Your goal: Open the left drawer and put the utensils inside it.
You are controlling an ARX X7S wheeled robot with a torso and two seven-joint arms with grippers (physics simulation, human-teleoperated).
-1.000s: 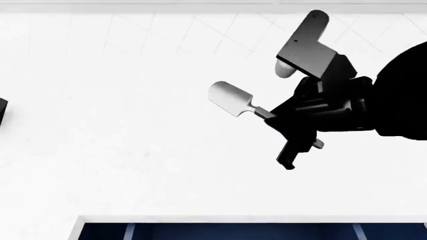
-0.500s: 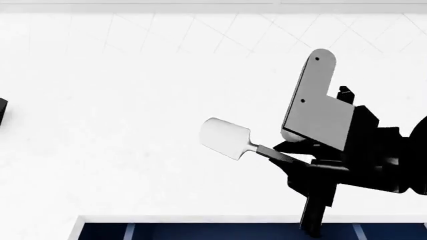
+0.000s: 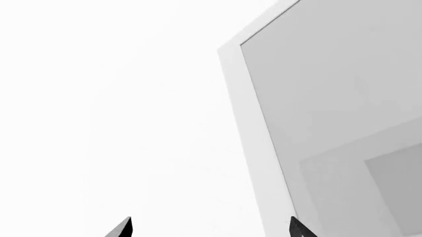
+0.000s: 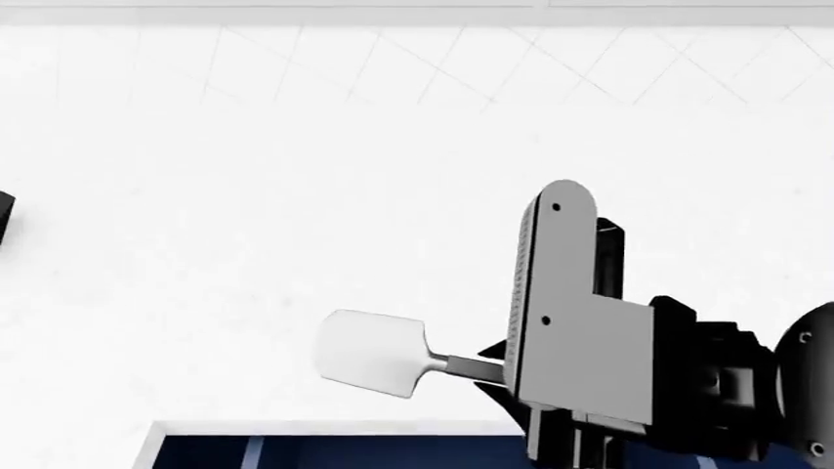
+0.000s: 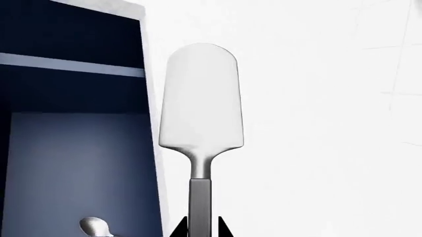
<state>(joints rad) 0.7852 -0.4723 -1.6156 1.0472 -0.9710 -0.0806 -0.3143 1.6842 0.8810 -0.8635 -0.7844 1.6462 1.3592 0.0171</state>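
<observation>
My right gripper [image 4: 503, 371] is shut on the dark handle of the spatula [image 4: 371, 354], whose flat grey blade points left over the white counter's front edge. In the right wrist view the spatula [image 5: 201, 98] stands out straight from the gripper [image 5: 201, 230], beside the open left drawer [image 5: 72, 148]. A spoon [image 5: 94, 226] lies inside the drawer on its blue floor. The head view shows only a strip of the drawer's navy interior [image 4: 391, 452] along the bottom. My left gripper [image 3: 209, 229] is open with nothing between its fingertips, facing white surfaces.
The white tiled counter [image 4: 261, 195] fills most of the head view. A dark object [image 4: 4, 215] pokes in at its left edge. A white framed grey panel [image 3: 329, 98] shows in the left wrist view.
My right gripper has carried the spatula toward the counter's front edge and the open drawer, moving nearer and slightly left in the head view. Its grip is unchanged.
</observation>
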